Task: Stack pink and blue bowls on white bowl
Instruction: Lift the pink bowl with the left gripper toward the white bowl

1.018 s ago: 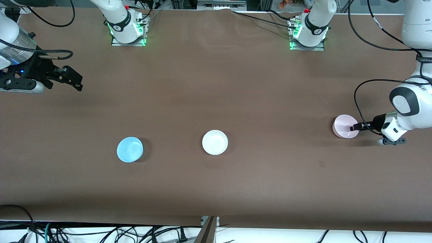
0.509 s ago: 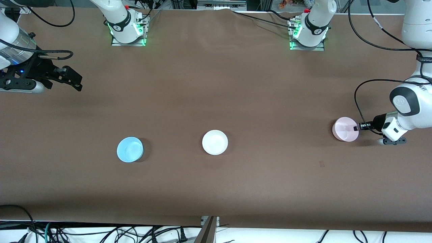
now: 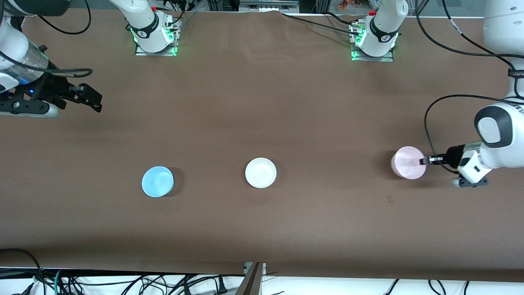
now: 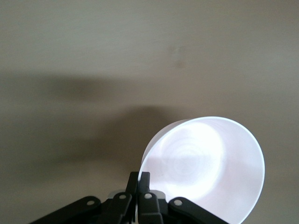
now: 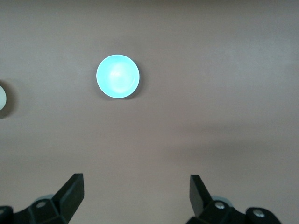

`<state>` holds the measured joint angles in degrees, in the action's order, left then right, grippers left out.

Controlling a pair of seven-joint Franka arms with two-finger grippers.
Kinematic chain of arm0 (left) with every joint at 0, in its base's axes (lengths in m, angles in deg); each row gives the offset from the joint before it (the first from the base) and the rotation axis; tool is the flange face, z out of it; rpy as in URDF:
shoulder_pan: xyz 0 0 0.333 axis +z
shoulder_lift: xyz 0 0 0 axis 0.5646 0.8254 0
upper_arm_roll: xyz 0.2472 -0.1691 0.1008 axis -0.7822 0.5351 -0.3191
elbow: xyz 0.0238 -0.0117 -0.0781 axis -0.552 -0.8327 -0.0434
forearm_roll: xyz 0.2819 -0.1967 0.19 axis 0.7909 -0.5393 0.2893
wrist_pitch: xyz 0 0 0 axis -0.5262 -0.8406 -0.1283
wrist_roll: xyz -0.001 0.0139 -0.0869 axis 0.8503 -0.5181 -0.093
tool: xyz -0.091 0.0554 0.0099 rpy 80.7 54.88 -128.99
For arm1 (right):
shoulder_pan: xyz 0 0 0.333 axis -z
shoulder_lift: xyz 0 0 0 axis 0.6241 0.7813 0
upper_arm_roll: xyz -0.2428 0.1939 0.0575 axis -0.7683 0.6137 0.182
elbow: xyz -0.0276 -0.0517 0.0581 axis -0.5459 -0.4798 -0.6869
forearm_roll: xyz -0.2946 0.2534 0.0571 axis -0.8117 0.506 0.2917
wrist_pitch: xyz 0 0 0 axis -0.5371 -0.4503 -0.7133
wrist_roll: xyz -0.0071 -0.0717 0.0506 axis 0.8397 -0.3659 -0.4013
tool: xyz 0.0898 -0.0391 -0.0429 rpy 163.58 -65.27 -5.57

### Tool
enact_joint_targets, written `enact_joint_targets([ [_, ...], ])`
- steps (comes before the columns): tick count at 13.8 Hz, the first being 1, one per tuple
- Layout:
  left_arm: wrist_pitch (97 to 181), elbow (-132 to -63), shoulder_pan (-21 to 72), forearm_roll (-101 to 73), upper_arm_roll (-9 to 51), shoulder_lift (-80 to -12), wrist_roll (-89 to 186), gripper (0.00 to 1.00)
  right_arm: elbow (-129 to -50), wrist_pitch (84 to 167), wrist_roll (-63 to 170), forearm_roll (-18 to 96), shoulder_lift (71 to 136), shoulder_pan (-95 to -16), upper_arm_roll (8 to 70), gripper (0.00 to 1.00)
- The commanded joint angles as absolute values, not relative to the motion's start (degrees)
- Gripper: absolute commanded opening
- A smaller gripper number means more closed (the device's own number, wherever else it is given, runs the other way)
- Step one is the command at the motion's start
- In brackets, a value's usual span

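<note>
Three bowls on table (image 3: pixel 286 102): left gripper (image 3: pixel 425 160) clamps pink bowl (image 3: pixel 405 164) rim, lifted; right gripper (image 3: pixel 92 100) waits, fingers apart; blue bowl (image 3: pixel 157 181) and white bowl (image 3: pixel 260 173) untouched.

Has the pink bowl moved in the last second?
Yes. The pink bowl, pinched at its rim by the left gripper, has shifted toward the white bowl, which stays put.

The left gripper (image 3: pixel 425 160) now stands clamped on the rim of the pink bowl (image 3: pixel 406 163), where a second ago its fingers were apart. Bowl and gripper sit displaced toward the white bowl (image 3: pixel 260 173). The right gripper (image 3: pixel 95 100) shifts slightly.
</note>
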<state>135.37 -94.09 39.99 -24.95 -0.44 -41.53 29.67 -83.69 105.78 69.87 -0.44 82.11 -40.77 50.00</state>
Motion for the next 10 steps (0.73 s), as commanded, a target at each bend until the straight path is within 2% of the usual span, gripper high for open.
enact_joint_targets([
  [1, 134.75, -91.56, 36.85, -25.59, 4.36, -41.42, 36.95, 0.0, -83.21, 106.48, 69.9, -1.1, 83.99, -40.82, 50.11, 1.0],
  [4, 137.29, -89.08, 30.27, -25.94, 6.93, -40.19, 42.34, 0.0, -83.21, 108.15, 69.99, -1.19, 84.44, -41.77, 50.2, 1.0],
  [8, 149.75, -88.91, 20.08, -25.94, 9.21, -36.16, 48.64, 0.0, -83.21, 108.68, 69.73, 4.77, 85.84, -41.7, 49.94, 1.0],
  [10, 151.01, -83.93, 15.67, -25.85, 9.21, -32.74, 54.97, 0.0, -82.34, 109.03, 69.46, 4.52, 88.04, -41.87, 49.93, 1.0],
])
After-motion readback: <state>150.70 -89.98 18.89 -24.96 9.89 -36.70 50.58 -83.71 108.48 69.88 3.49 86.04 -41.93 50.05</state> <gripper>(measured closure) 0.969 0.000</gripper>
